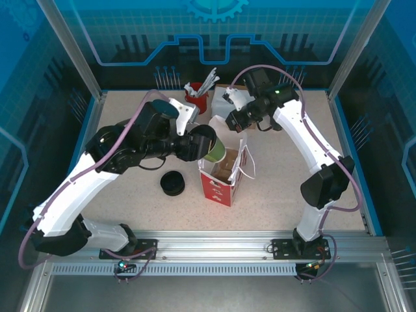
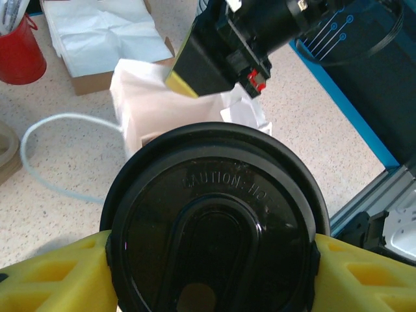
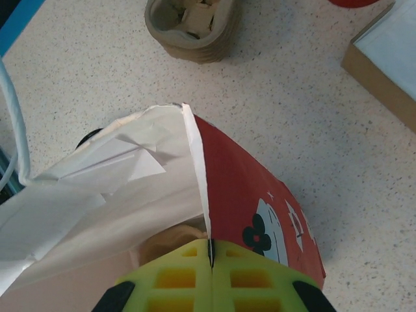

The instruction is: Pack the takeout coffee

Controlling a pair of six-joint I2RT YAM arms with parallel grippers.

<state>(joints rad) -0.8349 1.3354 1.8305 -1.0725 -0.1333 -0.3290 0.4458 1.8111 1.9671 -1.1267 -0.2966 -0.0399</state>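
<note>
The takeout coffee [image 1: 215, 154], an olive-green cup under a black lid [image 2: 214, 221], hangs tilted over the open top of a red and white paper bag [image 1: 221, 177]. My left gripper [image 1: 195, 142] is shut on the cup just under the lid, with a yellow finger [image 2: 58, 276] on either side. My right gripper [image 1: 235, 122] is shut on the bag's upper edge [image 3: 198, 162] and holds that wall up. The bag's white inside [image 3: 97, 195] faces the cup, and something tan lies deep in it.
A black stack of lids [image 1: 173, 184] stands left of the bag. At the back are a red pot of utensils [image 1: 197, 101] and a cardboard box of white napkins [image 2: 104, 32]. A tan pulp holder [image 3: 192, 26] lies beyond the bag.
</note>
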